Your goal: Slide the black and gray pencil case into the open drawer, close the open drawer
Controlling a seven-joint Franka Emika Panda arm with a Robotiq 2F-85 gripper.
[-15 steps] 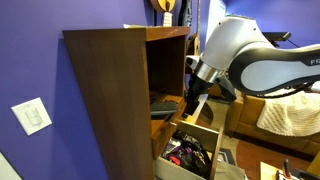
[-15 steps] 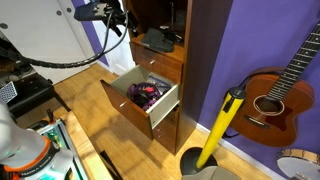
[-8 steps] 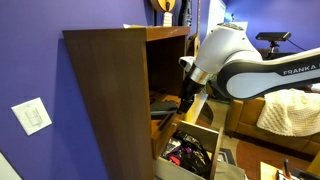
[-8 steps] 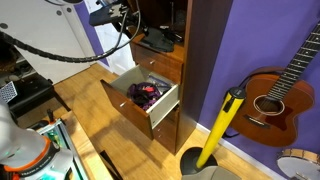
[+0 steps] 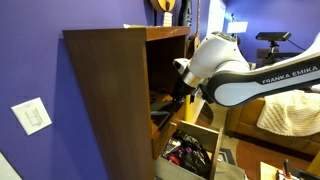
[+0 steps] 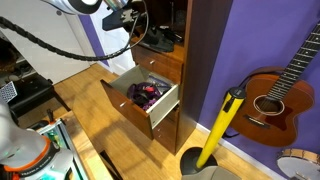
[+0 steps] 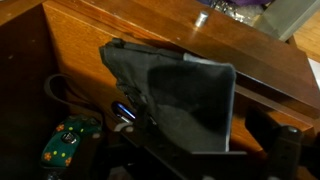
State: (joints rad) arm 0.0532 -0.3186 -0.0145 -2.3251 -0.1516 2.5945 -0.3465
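Observation:
The black and gray pencil case (image 7: pixel 170 90) lies on the cabinet's shelf compartment, just above the open drawer (image 5: pixel 205 132). It shows in both exterior views (image 5: pixel 158 107) (image 6: pixel 160 42). The drawer (image 6: pixel 120 105) is pulled out, with pale inner walls and red-and-black clutter (image 6: pixel 145 93) inside. My gripper (image 5: pixel 173 100) reaches into the shelf opening, right at the case; it also shows in an exterior view (image 6: pixel 137 22). In the wrist view the gripper (image 7: pixel 190 160) has its fingers spread wide apart at the near end of the case. Whether they touch it is unclear.
The tall brown cabinet (image 5: pixel 110 90) stands against a purple wall. A guitar (image 6: pixel 275 95) and a yellow-handled tool (image 6: pixel 222 125) stand beside it. A white wall plate (image 5: pixel 35 115) is on the wall. A green item (image 7: pixel 62 140) lies in the shelf compartment.
The arm has swung in toward the cabinet. The gripper has moved deeper into the shelf opening, closer to the pencil case. The case and drawer have not moved.

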